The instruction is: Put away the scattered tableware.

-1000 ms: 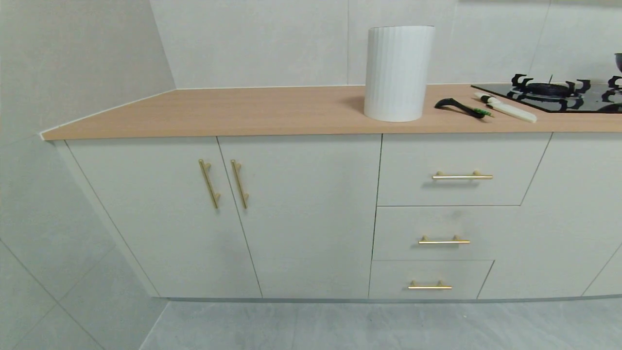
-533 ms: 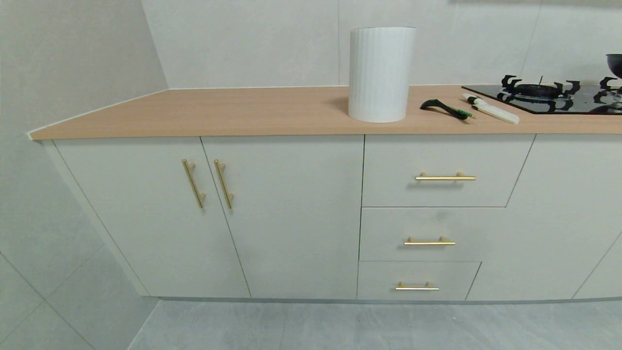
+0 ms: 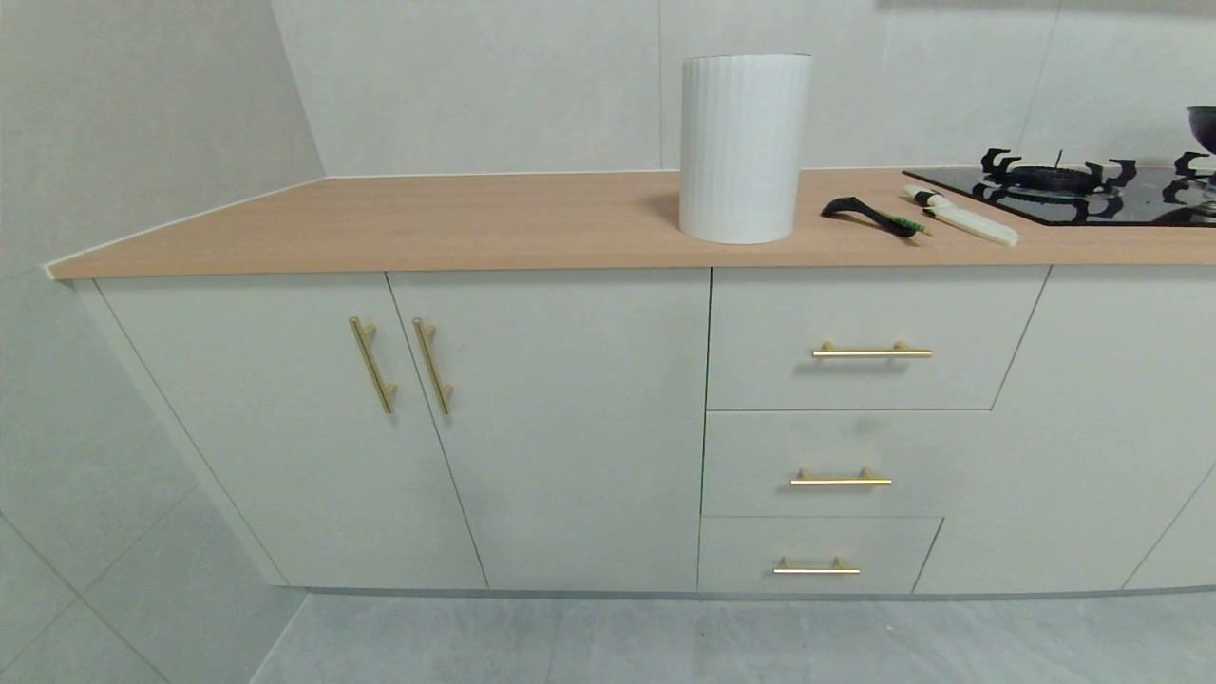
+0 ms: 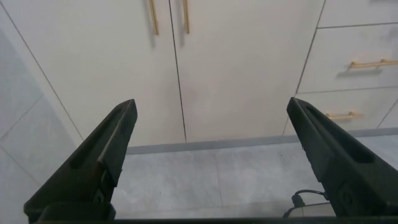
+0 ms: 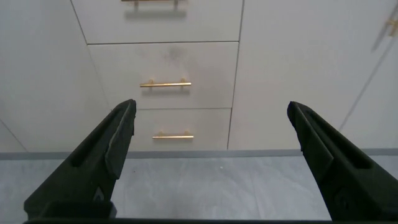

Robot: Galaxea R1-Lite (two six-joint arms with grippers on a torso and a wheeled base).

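Tableware: two loose pieces, a black-handled utensil [image 3: 869, 211] with a green tip and a long white utensil [image 3: 964, 220]; what kind each is I cannot tell.
Where it lies: on the countertop [image 3: 427, 223], close to its front edge and toward its right end, the two just beside each other, between the ribbed white holder [image 3: 744, 147] and the hob [image 3: 1073, 190].
Holder: upright, near the front edge, above the seam between the cabinet doors [image 3: 399, 380] and the top drawer [image 3: 760, 332].
Left gripper [image 4: 211, 107]: jaws spread wide, nothing between them, low in front of the cabinet doors.
Right gripper [image 5: 210, 107]: jaws equally wide, empty, low before the lower drawers.
Step in hand: likely the approach; no piece is lifted yet.
Doing it well: square up to the right end of the countertop, raise the right arm above the front edge, and take the black-handled utensil first, since it lies nearest the holder.
Grasp: close across the handle's middle, from above.
Watch for: nudging the white utensil against the hob, or clipping the holder.
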